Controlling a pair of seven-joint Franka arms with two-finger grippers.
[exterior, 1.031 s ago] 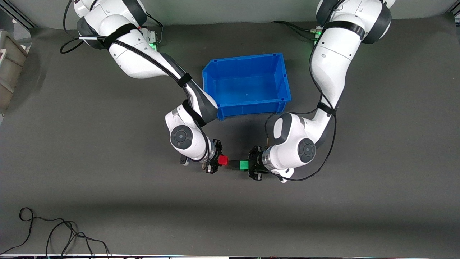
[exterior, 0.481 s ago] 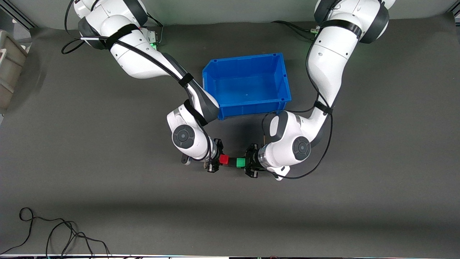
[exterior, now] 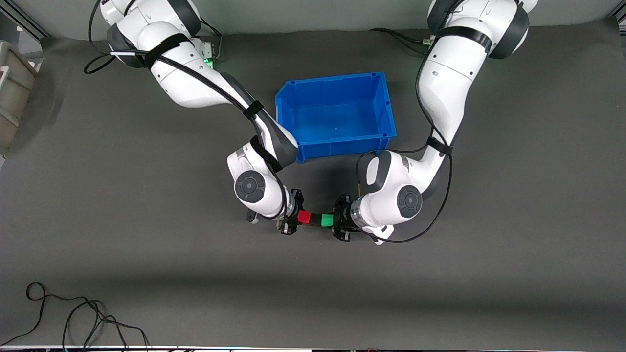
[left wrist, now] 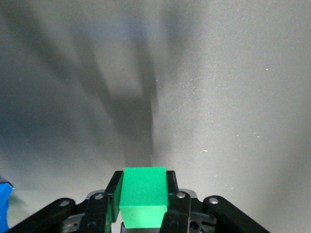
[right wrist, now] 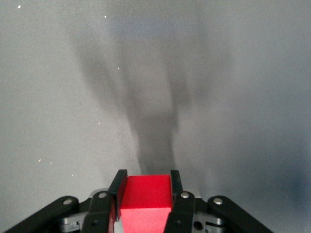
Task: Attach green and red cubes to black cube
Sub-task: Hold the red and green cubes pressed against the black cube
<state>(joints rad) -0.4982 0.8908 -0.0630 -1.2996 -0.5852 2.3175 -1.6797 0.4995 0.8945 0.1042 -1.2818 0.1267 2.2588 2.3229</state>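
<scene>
In the front view the red cube (exterior: 304, 217), the black cube (exterior: 315, 218) and the green cube (exterior: 326, 220) stand in one row, held above the mat a little nearer the camera than the blue bin. The black cube is a dark block between the two coloured ones and seems to touch both. My right gripper (exterior: 302, 217) is shut on the red cube (right wrist: 146, 199). My left gripper (exterior: 329, 221) is shut on the green cube (left wrist: 143, 196). The grippers face each other. I cannot make out the black cube in the wrist views.
An empty blue bin (exterior: 386, 105) stands on the grey mat (exterior: 146, 254) between the arms, farther from the camera than the cubes. A black cable (exterior: 73, 318) lies at the near edge toward the right arm's end. A beige crate (exterior: 12, 93) stands at that end.
My left gripper has carried the green cube toward the red cube and closed the gap. The right gripper has barely moved. Almost nothing has shifted in the last half second.
</scene>
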